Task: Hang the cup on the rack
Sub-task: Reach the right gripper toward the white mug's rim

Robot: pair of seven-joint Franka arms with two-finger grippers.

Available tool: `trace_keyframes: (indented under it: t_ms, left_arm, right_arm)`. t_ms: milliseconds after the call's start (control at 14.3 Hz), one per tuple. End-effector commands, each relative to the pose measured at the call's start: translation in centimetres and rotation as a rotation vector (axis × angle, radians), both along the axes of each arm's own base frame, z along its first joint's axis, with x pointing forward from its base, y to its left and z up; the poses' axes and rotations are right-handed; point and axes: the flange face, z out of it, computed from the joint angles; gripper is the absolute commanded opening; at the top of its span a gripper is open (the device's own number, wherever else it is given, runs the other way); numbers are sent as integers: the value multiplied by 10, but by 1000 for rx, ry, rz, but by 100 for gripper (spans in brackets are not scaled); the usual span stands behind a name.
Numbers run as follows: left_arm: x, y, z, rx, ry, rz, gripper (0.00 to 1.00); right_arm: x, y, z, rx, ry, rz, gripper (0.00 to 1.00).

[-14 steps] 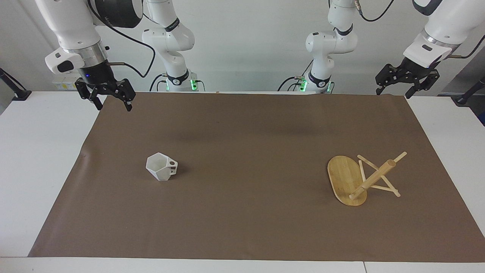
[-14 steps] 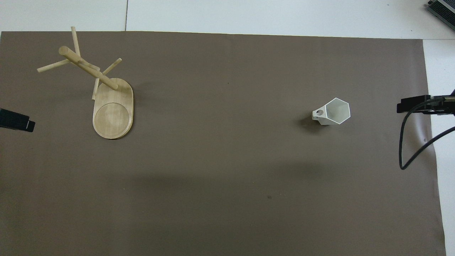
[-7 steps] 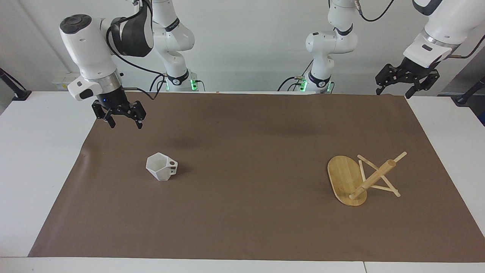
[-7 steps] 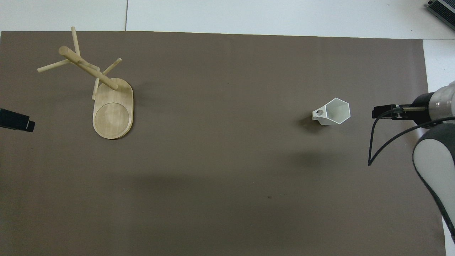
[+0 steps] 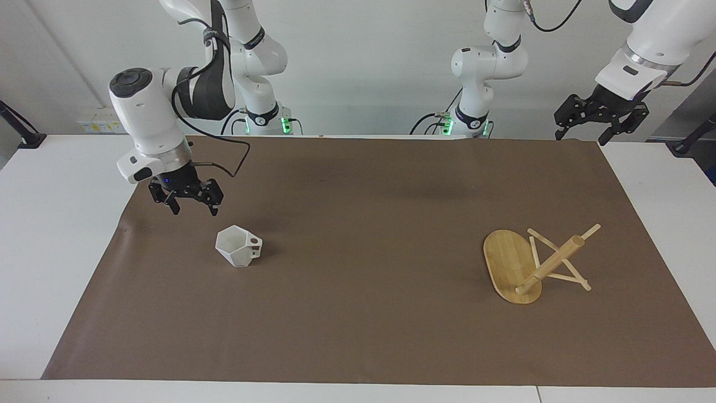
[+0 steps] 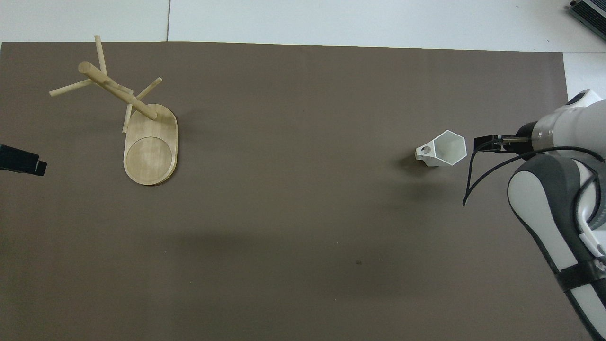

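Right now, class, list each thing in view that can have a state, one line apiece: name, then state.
cup: upright on the mat, empty, not held.
rack: upright on the mat, pegs bare.
right gripper: open, empty, in the air near the cup.
left gripper: open, empty, waiting over the mat's corner.

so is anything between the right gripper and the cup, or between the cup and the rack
Nothing visible. The right gripper hangs open in the air close to the cup, with only bare mat between them. From the cup to the rack, toward the left arm's end, the mat is bare too. The left gripper waits open, out of that path.
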Motion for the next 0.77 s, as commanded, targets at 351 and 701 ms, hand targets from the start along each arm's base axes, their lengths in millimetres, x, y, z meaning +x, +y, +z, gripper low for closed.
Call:
trace_keyframes:
  t_ms: [351, 701]
  left_arm:
    - [-4, 4, 0, -8, 1, -4, 100]
    - [-4, 4, 0, -8, 1, -4, 100]
  right_arm:
    - [8, 14, -55, 14, -1, 13, 100]
    - [4, 17, -75, 20, 2, -21, 100]
